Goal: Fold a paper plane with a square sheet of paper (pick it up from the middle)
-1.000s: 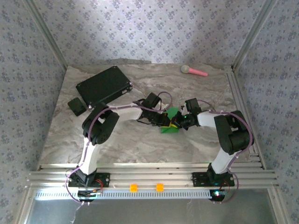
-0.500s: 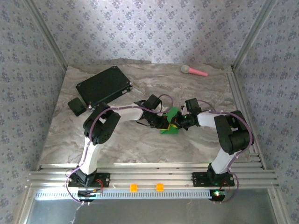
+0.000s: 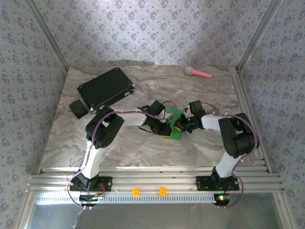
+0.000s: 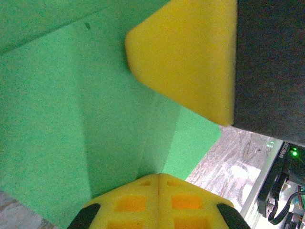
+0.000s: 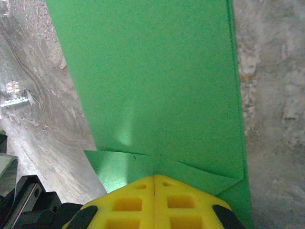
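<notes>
near edge of table (image 3: 143, 150): both arm bases, arms reaching inward to meet at mid-table.

mid-table, slightly right of centre: square sheet of paper (image 3: 173, 133), bright green, lying on the marble top between the two wrists. left gripper (image 3: 167, 127) comes in from the left, right gripper (image 3: 179, 124) from the right, tips close together over the sheet.

left wrist view: yellow pads closed tight, no gap at the seam; a raised crease in the green runs up to the seam. cannot tell if a layer is caught between them. a yellow pad (image 4: 190, 62) of the right gripper is just beside.

right wrist view: pads likewise closed tight, tip on the paper where two small angled flaps meet; beyond them a long flat panel with straight edges.

progress (judgement): early to middle. creases and corner flaps are in, but the sheet is broad, not yet a narrow dart. remaining: sharpen nose folds, centre fold, wings.

far left: small black box (image 3: 78, 109), then black rectangular case (image 3: 106, 87). far right edge: pink-handled microphone toy (image 3: 198, 72), well apart, untouched.
</notes>
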You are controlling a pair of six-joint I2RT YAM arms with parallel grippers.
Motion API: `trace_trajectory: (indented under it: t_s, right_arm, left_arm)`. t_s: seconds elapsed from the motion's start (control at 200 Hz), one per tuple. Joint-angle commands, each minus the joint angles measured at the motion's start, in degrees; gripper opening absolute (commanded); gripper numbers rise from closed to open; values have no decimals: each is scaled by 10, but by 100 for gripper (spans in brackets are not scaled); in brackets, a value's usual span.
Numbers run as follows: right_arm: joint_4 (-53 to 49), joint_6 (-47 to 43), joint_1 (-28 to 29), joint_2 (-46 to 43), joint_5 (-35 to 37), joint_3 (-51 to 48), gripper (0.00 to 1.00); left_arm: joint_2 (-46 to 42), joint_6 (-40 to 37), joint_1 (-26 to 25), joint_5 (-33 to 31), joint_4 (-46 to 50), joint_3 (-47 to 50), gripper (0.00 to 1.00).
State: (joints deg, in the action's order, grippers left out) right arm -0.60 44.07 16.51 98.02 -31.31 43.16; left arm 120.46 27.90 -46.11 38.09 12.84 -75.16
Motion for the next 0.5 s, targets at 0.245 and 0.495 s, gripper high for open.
trace_trajectory:
  t_s: [0.245, 0.495]
  right_arm:
    - [-67, -13, -6, 21, 48, -26, 0]
    - [-68, -14, -7, 21, 49, -26, 0]
  left_arm:
    - [-42, 1, -7, -1, 6, 9, 0]
    - [-31, 12, 10, -5, -13, -11, 0]
